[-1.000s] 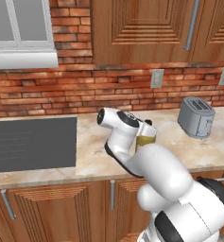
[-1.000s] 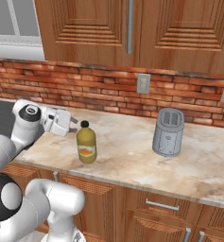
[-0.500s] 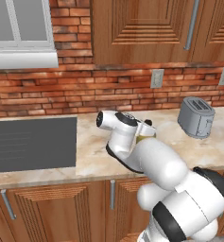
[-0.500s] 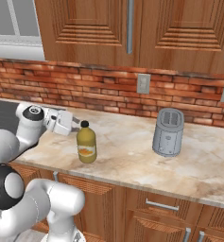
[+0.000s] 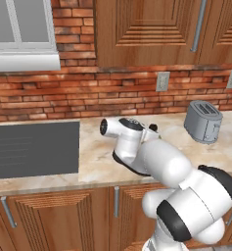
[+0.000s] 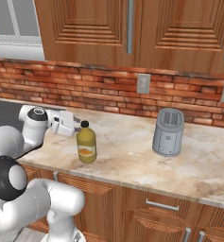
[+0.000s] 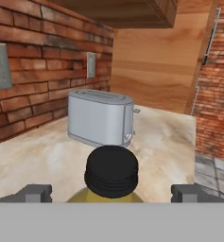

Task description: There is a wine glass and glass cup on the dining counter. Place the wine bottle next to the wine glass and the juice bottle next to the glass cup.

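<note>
Juice bottle [image 6: 86, 143] stands upright on the marbled worktop [image 6: 132, 156] below the brick wall [image 6: 108, 92], near the front edge, yellow with a black cap and an orange-and-white label. That full shape is plain from the right base view, where my gripper [image 6: 77, 126] sits level with the bottle's neck, just beside it on the side away from the toaster [image 6: 168, 132]. From the left base view my own arm covers the bottle, and I make out little more than its black cap past the wrist; that view does give the dark cooktop [image 5: 34, 147] set into the worktop to the left, and the toaster well off to the right near the wall.

Looking along my hand, the cap [image 7: 111, 171] fills the lower middle with a sliver of yellow shoulder beneath it, and my two fingertips [image 7: 35, 193] stand far apart on either side of it, clear of the bottle. My jaws are spread as wide as they go and I have hold of nothing. Beyond the cap the toaster stands on the stone, its two slots on top; I cannot tell whether anything is in them. Whether the bottle is full I cannot tell.
</note>
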Controlling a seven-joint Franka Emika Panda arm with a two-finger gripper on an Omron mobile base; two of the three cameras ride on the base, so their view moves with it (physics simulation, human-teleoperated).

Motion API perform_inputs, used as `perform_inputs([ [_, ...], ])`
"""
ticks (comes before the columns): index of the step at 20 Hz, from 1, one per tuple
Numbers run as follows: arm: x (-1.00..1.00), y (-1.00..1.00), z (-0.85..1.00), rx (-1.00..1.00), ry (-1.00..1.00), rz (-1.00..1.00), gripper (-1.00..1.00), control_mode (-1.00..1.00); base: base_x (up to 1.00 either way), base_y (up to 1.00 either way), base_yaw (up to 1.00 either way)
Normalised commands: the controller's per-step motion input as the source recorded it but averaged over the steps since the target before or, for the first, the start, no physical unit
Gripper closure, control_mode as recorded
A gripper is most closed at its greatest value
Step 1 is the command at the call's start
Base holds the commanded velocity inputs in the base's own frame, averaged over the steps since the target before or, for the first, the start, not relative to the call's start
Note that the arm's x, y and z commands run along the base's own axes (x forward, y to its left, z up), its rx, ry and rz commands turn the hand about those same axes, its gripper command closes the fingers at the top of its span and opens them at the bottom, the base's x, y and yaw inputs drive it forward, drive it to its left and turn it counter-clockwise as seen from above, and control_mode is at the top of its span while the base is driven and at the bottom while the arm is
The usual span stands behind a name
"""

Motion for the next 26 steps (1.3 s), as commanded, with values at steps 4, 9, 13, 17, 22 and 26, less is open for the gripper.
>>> perform_inputs([
  [4, 0.13, -0.03, -0.14, 0.0, -0.11, 0.07, -1.0, -1.0, 0.0, 0.0, 0.0],
  [9, 0.02, -0.06, -0.09, 0.0, -0.07, 0.05, -1.0, -1.0, 0.0, 0.0, 0.0],
  [13, 0.0, -0.12, -0.05, 0.0, -0.04, 0.03, -1.0, -1.0, 0.0, 0.0, 0.0],
  [17, 0.06, -0.17, -0.01, 0.0, -0.03, 0.03, -1.0, -1.0, 0.0, 0.0, 0.0],
  [22, 0.1, -0.1, 0.0, 0.0, -0.02, 0.04, -1.0, -1.0, 0.0, 0.0, 0.0],
  [26, 0.0, 0.0, 0.0, 0.0, -0.04, 0.04, -1.0, -1.0, 0.0, 0.0, 0.0],
])
